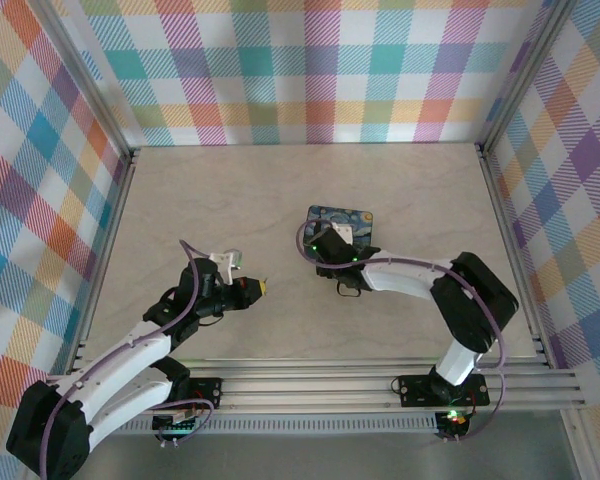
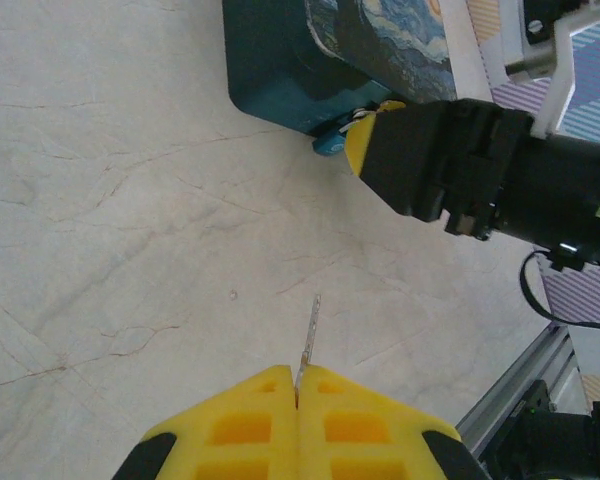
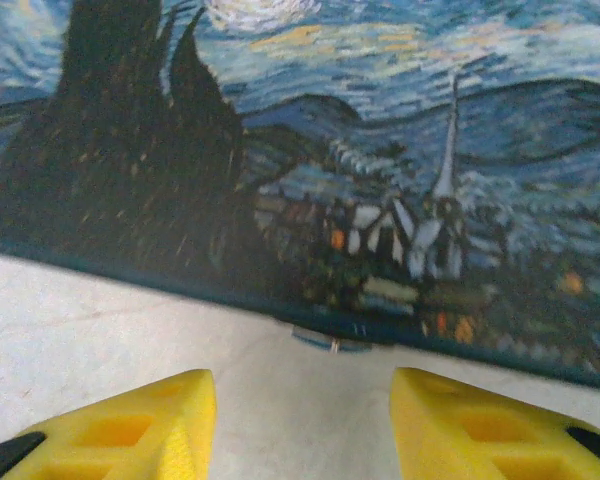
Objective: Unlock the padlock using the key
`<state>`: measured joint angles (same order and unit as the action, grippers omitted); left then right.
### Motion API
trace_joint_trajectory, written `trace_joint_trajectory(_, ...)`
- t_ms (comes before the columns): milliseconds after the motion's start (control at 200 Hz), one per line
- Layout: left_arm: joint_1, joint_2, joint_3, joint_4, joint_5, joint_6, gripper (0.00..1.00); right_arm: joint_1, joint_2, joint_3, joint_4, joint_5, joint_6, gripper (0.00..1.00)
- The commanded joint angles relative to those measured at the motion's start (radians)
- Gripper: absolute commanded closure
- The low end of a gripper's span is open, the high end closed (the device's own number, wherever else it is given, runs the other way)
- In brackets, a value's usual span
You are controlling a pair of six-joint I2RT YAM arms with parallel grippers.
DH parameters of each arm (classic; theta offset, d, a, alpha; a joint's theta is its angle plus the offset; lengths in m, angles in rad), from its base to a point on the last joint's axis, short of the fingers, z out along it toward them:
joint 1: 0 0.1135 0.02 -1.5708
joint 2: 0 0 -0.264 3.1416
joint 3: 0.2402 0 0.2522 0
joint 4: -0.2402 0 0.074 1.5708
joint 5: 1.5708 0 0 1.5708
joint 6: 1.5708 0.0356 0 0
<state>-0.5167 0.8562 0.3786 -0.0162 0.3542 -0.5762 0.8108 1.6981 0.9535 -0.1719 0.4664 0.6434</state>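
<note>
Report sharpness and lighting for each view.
Top external: evenly lit, sharp, faint shadows on the pale marbled table. Left wrist: the thin metal key in the shut yellow left tool is fairly crisp. Right wrist: the blue painting-printed box looms close and soft, edges blurred; the yellow right tool is open.

a robotics lab test cell. bright plaid walls (image 1: 310, 70) box in a pale stone-look bench (image 1: 230, 190) on three sides, framed by bare aluminium posts (image 1: 90, 90). a left arm (image 1: 130, 365) and a right arm (image 1: 470, 300), white and black, are bolted to slotted aluminium rails (image 1: 330, 385) at the near edge. purple cables (image 1: 410, 262) loop along them, and a green light (image 1: 450, 414) glows at one base.
</note>
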Motion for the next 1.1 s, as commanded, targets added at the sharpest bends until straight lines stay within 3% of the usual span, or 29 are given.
trace_joint_trajectory(0,-0.012,0.014,-0.004,0.030,-0.013,0.026,1.00,0.013,0.048,0.028,0.062,0.118,0.008,0.50)
trace_joint_trajectory(920,-0.012,-0.119,-0.089,-0.024,-0.085,0.004,1.00,0.008,0.217,-0.003,0.350,0.226,-0.074,0.53)
trace_joint_trajectory(1095,-0.013,-0.106,-0.087,-0.015,-0.087,0.011,1.00,-0.013,0.232,-0.010,0.367,0.214,-0.078,0.58)
